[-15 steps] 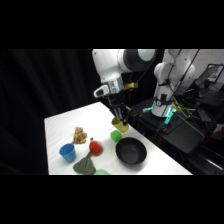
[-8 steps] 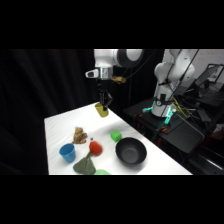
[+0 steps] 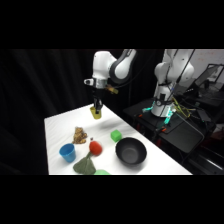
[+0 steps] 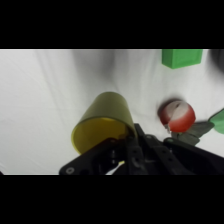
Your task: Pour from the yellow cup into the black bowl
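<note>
Above far end of white table (image 3: 60, 125), my gripper (image 3: 96, 111) holds yellow cup (image 4: 102, 125) in air, fingers clamped on its rim. Black bowl (image 3: 131, 151) sits well apart at near edge, green block (image 3: 116, 135) between, red object (image 4: 175, 114) below.

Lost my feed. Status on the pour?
Gripper shut on yellow cup, held above the table. Black bowl sits apart, nearer the camera. Green block between them.
</note>
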